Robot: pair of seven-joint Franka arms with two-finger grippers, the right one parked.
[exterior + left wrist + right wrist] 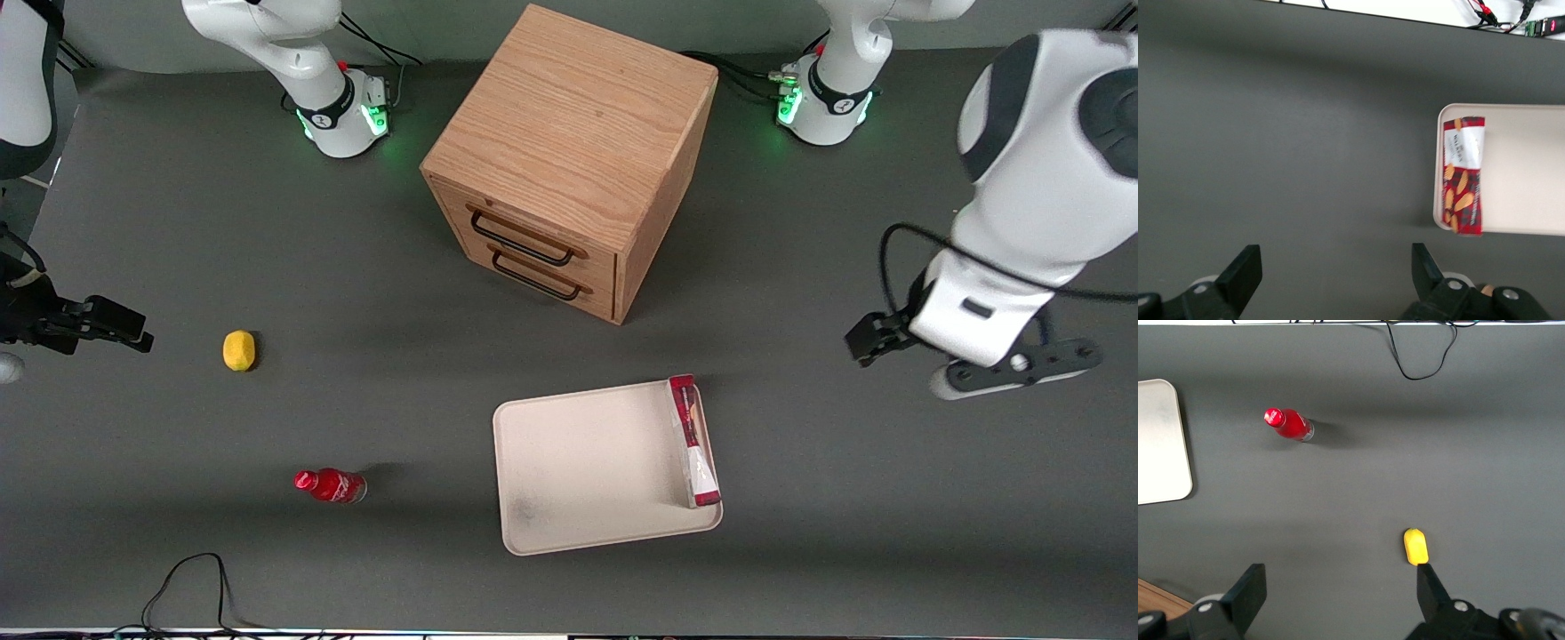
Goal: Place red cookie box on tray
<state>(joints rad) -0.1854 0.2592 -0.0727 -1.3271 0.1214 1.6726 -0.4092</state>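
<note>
The red cookie box [693, 440] lies on the cream tray [587, 462], lengthwise along the tray's short rim at the working arm's end, its white end nearer the front camera. In the left wrist view the box [1463, 177] rests against the rim of the tray [1525, 167]. My left gripper [869, 341] hangs above bare table, apart from the tray, toward the working arm's end and a little farther from the camera than the box. Its fingers [1245, 267] stand wide apart with nothing between them, and the gripper [1335, 260] is open and empty.
A wooden drawer cabinet [569, 160] stands farther from the camera than the tray. A small red bottle [331, 485] and a yellow object [238, 349] lie toward the parked arm's end. A black cable [191, 578] loops near the table's front edge.
</note>
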